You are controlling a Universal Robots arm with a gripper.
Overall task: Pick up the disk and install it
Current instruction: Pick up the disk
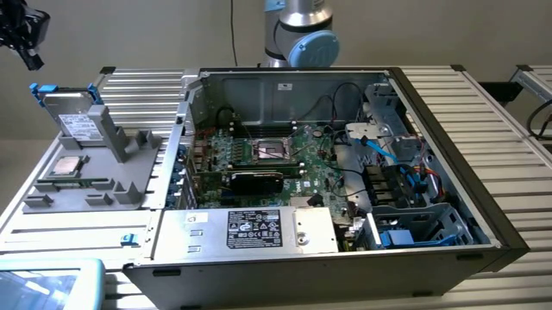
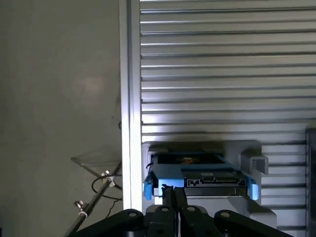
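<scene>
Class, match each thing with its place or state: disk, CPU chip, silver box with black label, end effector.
Things:
1. disk
2. CPU chip
3. silver box with black label
4. end effector

Places or states:
A. lying flat on the grey fixture
B. shut, holding nothing
C. propped on edge
D. inside the computer case

Pairs: 1-C, 2-A, 3-D, 4-B.

Open computer case (image 1: 258, 90) sits on the ribbed metal worktop (image 1: 492, 129), its motherboard (image 1: 293, 155) exposed inside. Along its near edge lies a silver box with a black label (image 1: 250, 229). Over on the exterior view's left, a grey holder (image 1: 121, 145) carries a small square CPU chip (image 1: 67, 166). Blue cables (image 1: 386, 153) run inside the case toward the exterior view's right.
</scene>
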